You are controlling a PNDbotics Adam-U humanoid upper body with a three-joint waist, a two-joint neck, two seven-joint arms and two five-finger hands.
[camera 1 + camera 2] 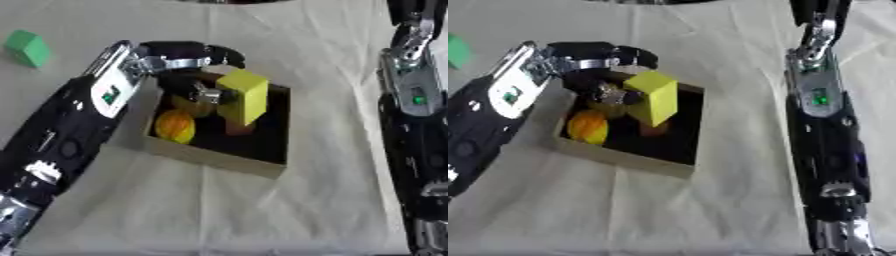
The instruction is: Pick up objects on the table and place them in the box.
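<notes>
A shallow cardboard box (214, 162) with a dark inside sits mid-table. My left hand (185, 64) reaches over its far left corner, fingers curled on a yellow block (246, 95) that stands upright above the box's inside. An orange-yellow round object (175, 126) lies in the box's left side. A small reddish-brown piece (240, 130) shows under the block. A green block (27, 47) lies on the cloth at far left. My right arm (820, 100) runs up the right side; its hand (815, 10) is cut off by the top edge.
A pale wrinkled cloth (227, 215) covers the table. Open cloth lies in front of the box and between the box and the right arm. A dark rounded edge (232, 1) shows at the top middle.
</notes>
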